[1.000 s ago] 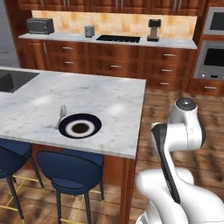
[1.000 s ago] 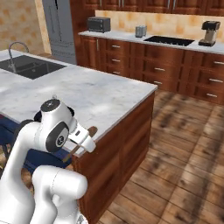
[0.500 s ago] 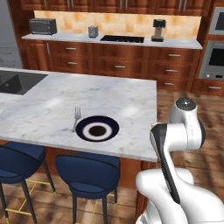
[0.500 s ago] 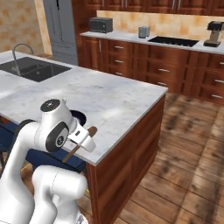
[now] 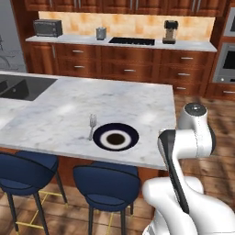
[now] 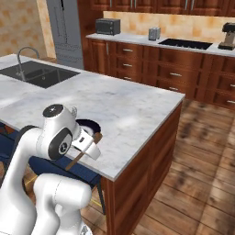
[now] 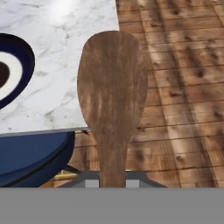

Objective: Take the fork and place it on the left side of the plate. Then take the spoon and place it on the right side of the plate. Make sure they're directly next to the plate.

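The gripper [image 6: 90,148] is clamped narrow on the handle of the spoon [image 7: 112,94], low at the near edge of the island beside the robot's shoulder in the right base view. The brown handle slants down and away from the hand there, and the bowl end sits up above the countertop. In the hand view the oval bowl stands straight up the middle, the handle dropping between the fingers, so the grip sits low on the handle and leaves the whole bowl free to be laid down flat.

Taking the plate [image 5: 115,137] as the landmark: the spoon hangs off the plate's right side, across the edge of the marble island counter [image 5: 82,110], with part marble and part wooden floor [image 7: 183,87] behind its bowl. It is near the plate and already partly over the counter, but not touching either. That fits the second half of the job, since the right side of the plate is bare and waits for it.

The fork [image 5: 91,125] lies just beside the plate's left rim, tines pointing away from the stools, roughly parallel to the rim's tangent. I judge that half done.

Below the plate, under the counter overhang, sit the blue stools [image 5: 105,183]; one cushion shows close under the spoon, so the spoon likely needs keeping clear above the counter edge as it moves in toward the plate.
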Tool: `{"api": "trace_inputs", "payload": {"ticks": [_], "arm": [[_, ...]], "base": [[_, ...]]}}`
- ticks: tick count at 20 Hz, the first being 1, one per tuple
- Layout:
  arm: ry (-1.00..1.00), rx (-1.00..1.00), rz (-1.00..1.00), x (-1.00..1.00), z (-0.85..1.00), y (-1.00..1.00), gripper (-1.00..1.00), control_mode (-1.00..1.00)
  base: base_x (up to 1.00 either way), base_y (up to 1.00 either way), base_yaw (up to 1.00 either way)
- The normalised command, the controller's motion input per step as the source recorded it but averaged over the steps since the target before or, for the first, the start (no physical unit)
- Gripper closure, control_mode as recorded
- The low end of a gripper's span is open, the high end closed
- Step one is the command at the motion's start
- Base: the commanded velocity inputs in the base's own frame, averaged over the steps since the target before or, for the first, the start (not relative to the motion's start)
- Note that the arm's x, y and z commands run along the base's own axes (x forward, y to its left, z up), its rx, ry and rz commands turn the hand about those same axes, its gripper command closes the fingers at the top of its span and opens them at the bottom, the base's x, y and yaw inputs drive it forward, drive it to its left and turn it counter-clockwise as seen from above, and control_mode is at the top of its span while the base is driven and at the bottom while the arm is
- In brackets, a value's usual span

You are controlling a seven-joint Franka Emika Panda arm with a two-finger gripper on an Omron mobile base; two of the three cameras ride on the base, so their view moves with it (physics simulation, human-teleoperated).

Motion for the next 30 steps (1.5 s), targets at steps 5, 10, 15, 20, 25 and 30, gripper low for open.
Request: {"api": "trace_inputs", "payload": {"ticks": [5, 10, 15, 20, 25, 30], "arm": [[0.02, -0.01, 0.0, 0.0, 0.0, 0.14, 1.0, -1.0], [-0.01, 0.0, 0.0, 0.0, 0.0, 0.04, 1.0, -1.0], [-0.11, 0.0, 0.0, 0.0, 0.0, 0.0, 1.0, -1.0], [-0.11, 0.0, 0.01, 0.02, 0.0, -0.02, 1.0, -1.0], [-0.1, 0.04, 0.07, 0.09, -0.01, -0.26, 1.0, -1.0], [-0.03, 0.06, 0.08, 0.16, 0.0, -0.27, 1.0, -1.0]], "base": [[0.0, 0.29, -0.01], [0.0, 0.0, 0.0], [0.0, 0.0, 0.0], [0.0, 0.0, 0.0], [0.0, 0.0, 0.0], [0.0, 0.0, 0.0]]}}
